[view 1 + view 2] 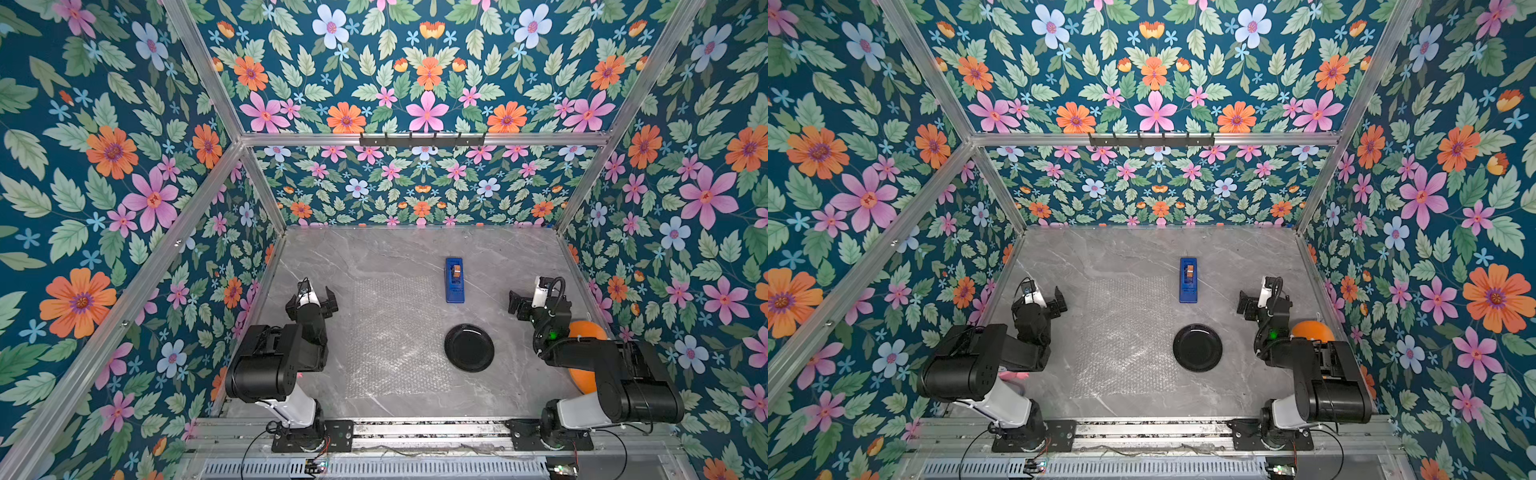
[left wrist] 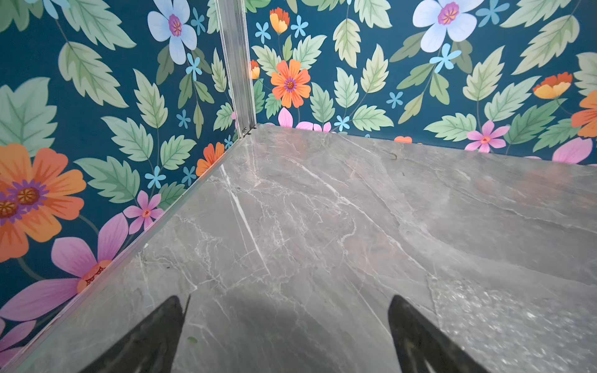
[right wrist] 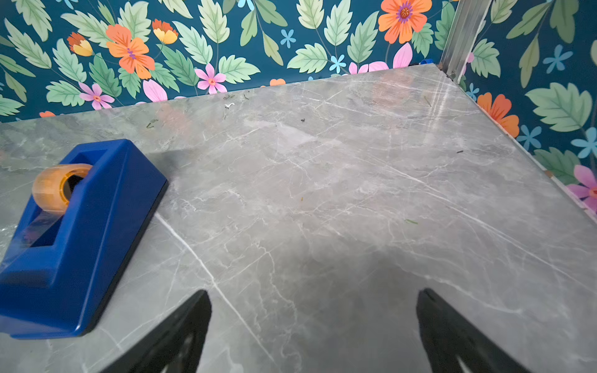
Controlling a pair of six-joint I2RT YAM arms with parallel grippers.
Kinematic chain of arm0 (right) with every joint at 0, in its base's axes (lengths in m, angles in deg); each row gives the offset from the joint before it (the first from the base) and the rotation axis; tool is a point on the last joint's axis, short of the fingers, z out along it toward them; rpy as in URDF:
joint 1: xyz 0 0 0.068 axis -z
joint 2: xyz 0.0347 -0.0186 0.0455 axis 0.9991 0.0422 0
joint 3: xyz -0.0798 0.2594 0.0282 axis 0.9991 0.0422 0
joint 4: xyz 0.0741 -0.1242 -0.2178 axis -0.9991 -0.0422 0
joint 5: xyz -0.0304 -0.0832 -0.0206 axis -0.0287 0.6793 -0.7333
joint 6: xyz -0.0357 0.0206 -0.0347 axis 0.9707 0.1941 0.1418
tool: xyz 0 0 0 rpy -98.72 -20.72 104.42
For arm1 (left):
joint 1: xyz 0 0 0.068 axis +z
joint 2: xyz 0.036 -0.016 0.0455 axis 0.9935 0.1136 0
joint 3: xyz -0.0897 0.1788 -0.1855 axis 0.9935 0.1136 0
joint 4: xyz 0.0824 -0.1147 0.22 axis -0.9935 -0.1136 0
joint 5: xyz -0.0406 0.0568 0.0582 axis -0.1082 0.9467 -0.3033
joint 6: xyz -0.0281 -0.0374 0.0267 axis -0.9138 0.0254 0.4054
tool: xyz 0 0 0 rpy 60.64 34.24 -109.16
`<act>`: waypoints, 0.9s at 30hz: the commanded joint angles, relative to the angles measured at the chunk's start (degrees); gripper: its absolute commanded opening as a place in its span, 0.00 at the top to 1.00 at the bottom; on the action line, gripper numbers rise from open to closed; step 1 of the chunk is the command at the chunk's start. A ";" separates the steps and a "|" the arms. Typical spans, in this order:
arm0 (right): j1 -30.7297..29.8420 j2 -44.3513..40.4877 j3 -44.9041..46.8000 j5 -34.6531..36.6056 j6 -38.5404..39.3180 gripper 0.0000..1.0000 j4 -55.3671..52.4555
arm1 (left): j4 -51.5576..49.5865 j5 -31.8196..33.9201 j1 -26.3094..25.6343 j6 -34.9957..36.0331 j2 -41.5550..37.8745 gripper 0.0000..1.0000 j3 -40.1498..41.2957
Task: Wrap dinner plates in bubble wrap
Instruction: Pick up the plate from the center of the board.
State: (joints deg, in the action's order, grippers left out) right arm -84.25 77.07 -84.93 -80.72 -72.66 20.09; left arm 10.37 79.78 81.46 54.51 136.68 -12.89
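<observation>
My left gripper [image 2: 286, 300] hangs with its jaws spread wide and empty just off the far left corner of the bubble wrap [image 1: 395, 332], which lies flat on the grey table [image 1: 498, 257]. My right gripper [image 3: 314, 292], equally spread and holding nothing, is well off the sheet's right side. The black plate [image 1: 469, 348] lies flat at the sheet's near right edge, though I cannot tell whether it overlaps the wrap, and the blue tape dispenser [image 1: 454, 279] stands by its far right corner.
</observation>
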 commanded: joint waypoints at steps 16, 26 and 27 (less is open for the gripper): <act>-0.08 0.03 -0.10 -0.68 0.59 0.01 1.70 | 0.80 0.00 -0.09 0.48 -0.01 0.00 -0.36; -7.25 -19.37 -26.83 16.52 -14.97 0.01 -55.64 | -42.01 13.48 -1.43 -8.80 -11.87 0.00 -20.78; -7.12 -21.14 -30.13 13.03 -19.37 0.01 -63.70 | -48.47 13.26 -1.41 -13.47 -12.69 0.00 -24.58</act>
State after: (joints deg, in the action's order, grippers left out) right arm -90.94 60.44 -106.78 -70.67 -78.67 -13.68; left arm -14.44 85.58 79.97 51.15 126.69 -29.98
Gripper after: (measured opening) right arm 0.993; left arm 0.997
